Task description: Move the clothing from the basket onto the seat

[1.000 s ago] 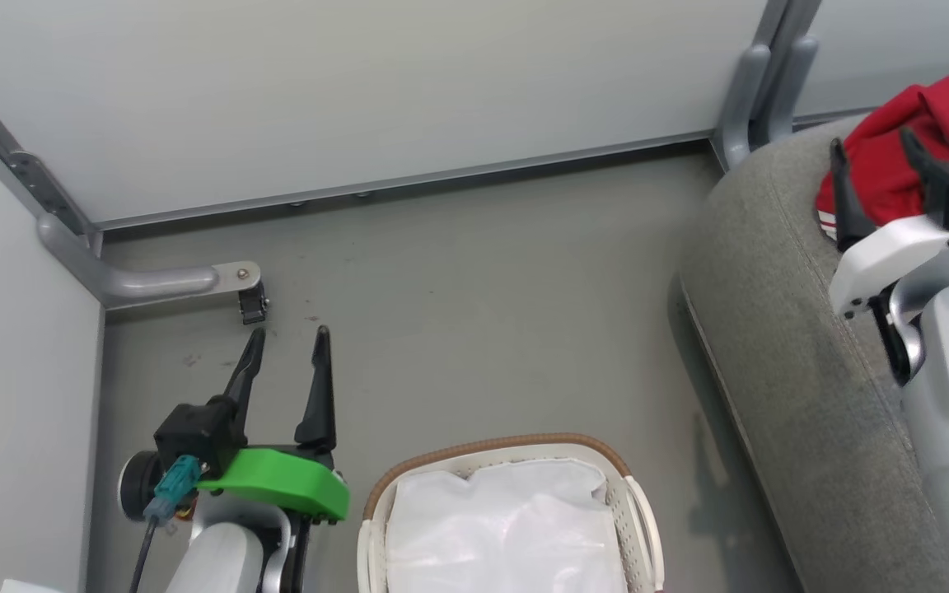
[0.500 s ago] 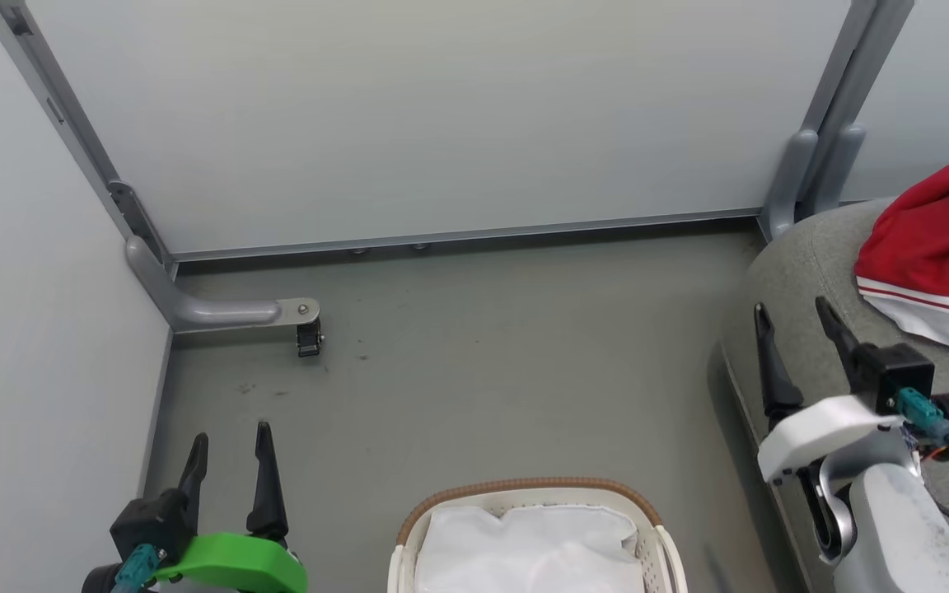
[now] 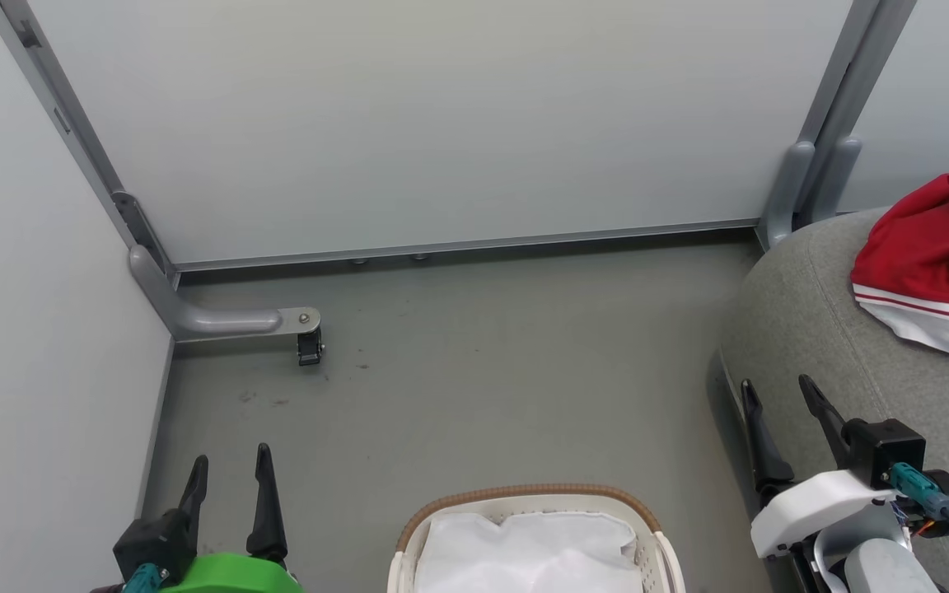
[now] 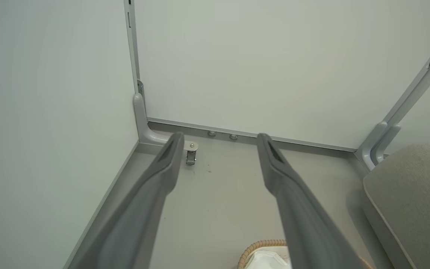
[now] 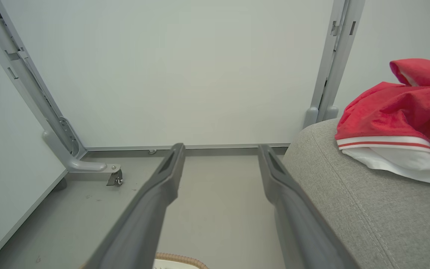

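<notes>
At right, the clothing [image 3: 919, 251] is soft cloth on the seat [image 3: 812, 329] of matt woven fabric. The near basket [image 3: 649, 545] looks smooth perforated plastic, its rim [image 3: 524, 492] probably wicker.

Lab test cell: castered partition panels [image 3: 441, 123]

My head camera looks steeply down from above the basket [image 3: 524, 492], catching only its far rim at the bottom edge, with the floor [image 3: 507, 371] and wall panel [image 3: 441, 123] beyond it. My left wrist camera sits lower, to the basket's left, and the right one to its right beside the seat [image 5: 349, 209], both facing forward over that rim. All three share the castor foot [image 3: 310, 347] beyond the basket.
</notes>
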You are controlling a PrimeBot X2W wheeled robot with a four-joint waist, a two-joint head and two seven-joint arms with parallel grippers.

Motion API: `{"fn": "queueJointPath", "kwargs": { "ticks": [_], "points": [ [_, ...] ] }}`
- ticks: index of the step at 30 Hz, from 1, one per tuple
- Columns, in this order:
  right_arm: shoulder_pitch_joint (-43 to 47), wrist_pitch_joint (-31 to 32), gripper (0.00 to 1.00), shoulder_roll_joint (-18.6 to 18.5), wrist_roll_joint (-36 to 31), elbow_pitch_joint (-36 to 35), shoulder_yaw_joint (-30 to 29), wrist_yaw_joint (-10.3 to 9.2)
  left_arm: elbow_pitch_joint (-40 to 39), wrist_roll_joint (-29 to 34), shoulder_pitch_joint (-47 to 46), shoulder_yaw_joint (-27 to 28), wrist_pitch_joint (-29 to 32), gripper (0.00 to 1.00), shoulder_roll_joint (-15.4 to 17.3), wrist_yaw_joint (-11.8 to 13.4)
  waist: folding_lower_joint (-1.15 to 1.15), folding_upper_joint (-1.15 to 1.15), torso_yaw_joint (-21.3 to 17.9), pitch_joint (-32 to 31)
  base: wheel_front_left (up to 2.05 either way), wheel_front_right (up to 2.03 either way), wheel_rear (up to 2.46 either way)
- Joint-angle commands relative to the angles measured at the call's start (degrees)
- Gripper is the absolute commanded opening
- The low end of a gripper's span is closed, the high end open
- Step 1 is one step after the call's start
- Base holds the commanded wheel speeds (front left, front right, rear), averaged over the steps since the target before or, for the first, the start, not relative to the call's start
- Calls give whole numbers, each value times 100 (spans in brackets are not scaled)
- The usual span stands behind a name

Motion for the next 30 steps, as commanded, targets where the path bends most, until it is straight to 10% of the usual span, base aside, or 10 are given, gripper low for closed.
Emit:
{"fn": "queueJointPath", "kwargs": {
  "ticks": [1,23,24,30],
  "points": [
    [94,-2,100,-22,19,-26,19,-8,28,19,97,28,-1,100,-1,-26,0,0,-17,-4,0,0,0],
    [56,-2,100,-21,5,32,99,-8,223,-96,-40,-3,-1,100,-9,-73,0,0,-55,0,0,0,0],
    [52,-1,0,0,-17,25,99,0,215,-65,8,-17,0,0,-11,-66,0,0,-55,0,0,0,0],
    [87,114,0,40,238,211,28,0,384,-306,-20,20,92,0,-17,-82,0,0,-63,4,0,0,0]
  ]
}}
